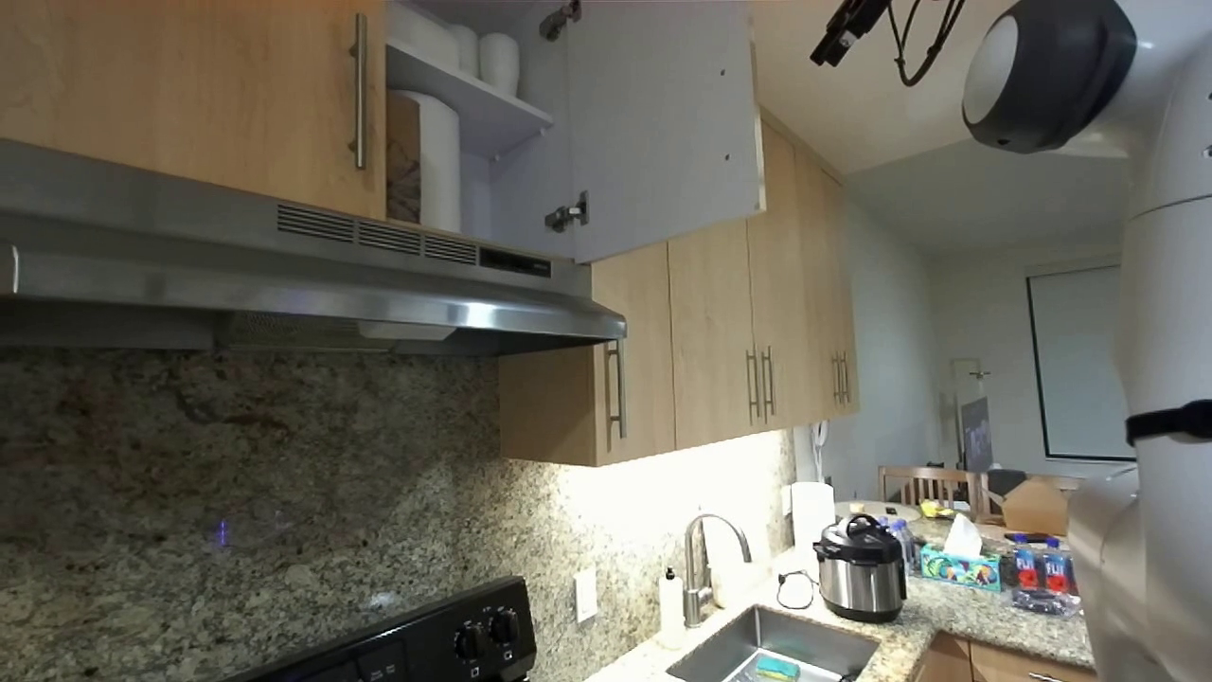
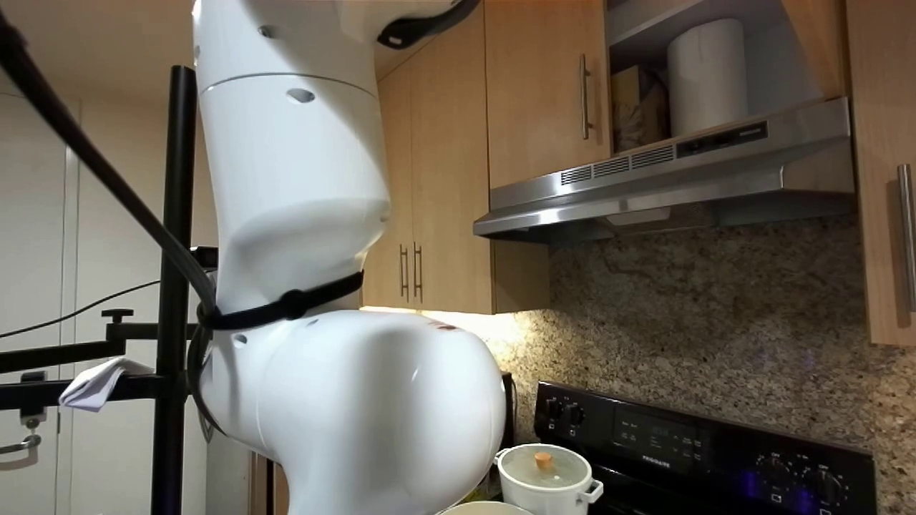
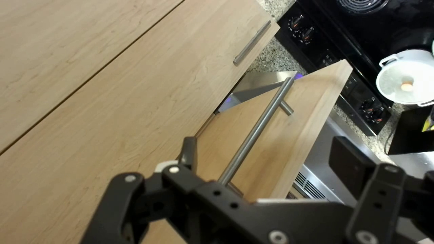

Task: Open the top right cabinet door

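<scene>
Farthest left in an exterior view, you have the flat, light-wood twin door (image 1: 189,95), its upright handle (image 1: 360,90) along the right edge; next comes a white roll (image 1: 438,161) standing in the compartment. Right of that, the top right cabinet door (image 1: 663,123) is swung well open, its smooth, pale inner face and metal hinges (image 1: 568,216) toward you. Below, the brushed-steel hood (image 1: 379,294) runs over mottled granite (image 1: 284,455). Farther right are taller grained-wood doors (image 1: 710,332) and a rounded steel cooker (image 1: 862,578).

For lettering, your black stove panel (image 2: 715,458) reads FRIGIDAIRE in small print; well to its right, two bottles (image 1: 1025,564) carry FIJI labels.

Only the wrist view gives you the open door's round steel bar handle (image 3: 256,131). Your gripper (image 3: 268,157) has its fingers (image 3: 351,166) spread wide with nothing clamped; the bar shows between them there, though you cannot tell how near either finger is to it. At the right is a lidded white pot (image 3: 403,73), whose orange-brown knob (image 2: 544,460) is plainer in an exterior view.
</scene>
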